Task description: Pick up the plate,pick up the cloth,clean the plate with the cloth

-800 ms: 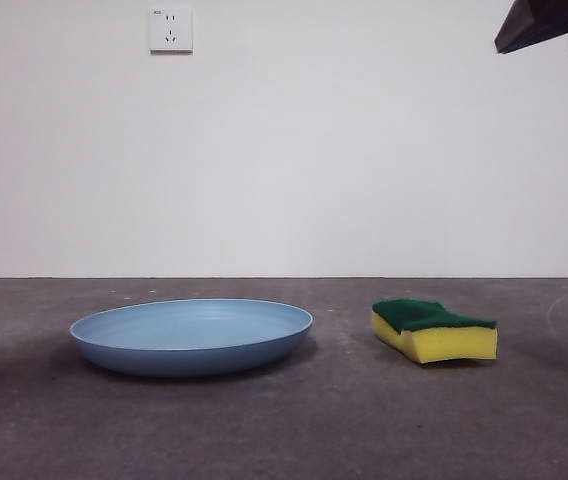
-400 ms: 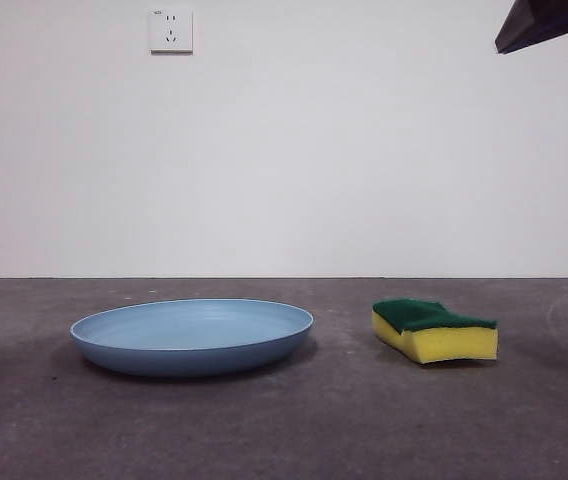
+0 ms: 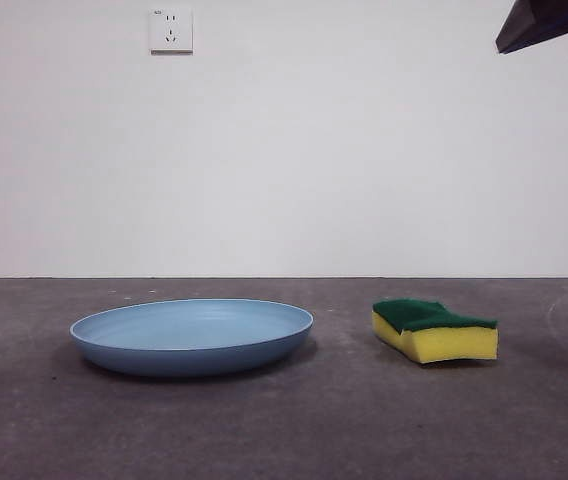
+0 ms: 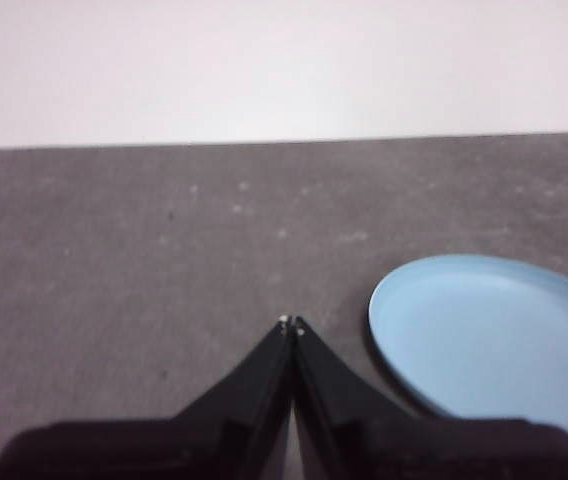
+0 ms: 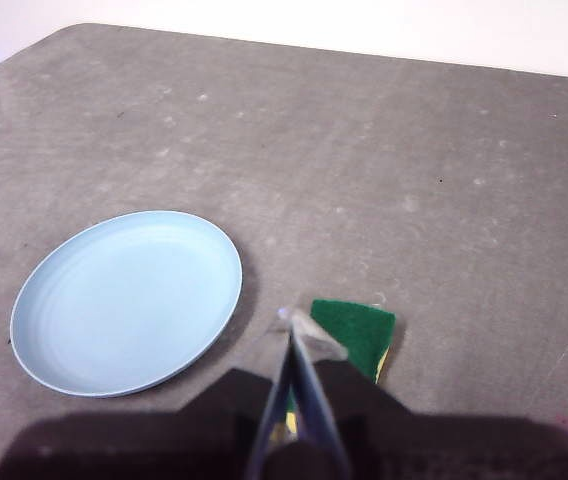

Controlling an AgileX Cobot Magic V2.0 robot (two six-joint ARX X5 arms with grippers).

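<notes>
- The plate [image 3: 192, 335] lies flat and upright on the grey surface [image 3: 324, 430], nothing in it and nothing touching it.
- The cloth [image 3: 434, 330], a yellow sponge with a dark green scouring layer on top, sits on the surface beside the plate, apart from it with a clear gap of bare surface between the two.
- The left gripper [image 4: 291, 324] hangs above the surface just beside the plate's rim, on the side away from the cloth; its jaws are pressed together with no gap and hold nothing.
- The right gripper [image 5: 294, 322] is raised over the surface above the near edge of the cloth, with the plate off to one side; its jaws are closed tip to tip and empty.
- In the front view only a dark arm tip [image 3: 554, 22] shows, high above the cloth.
- A wall socket [image 3: 170, 30] sits on the white wall above the plate.
</notes>
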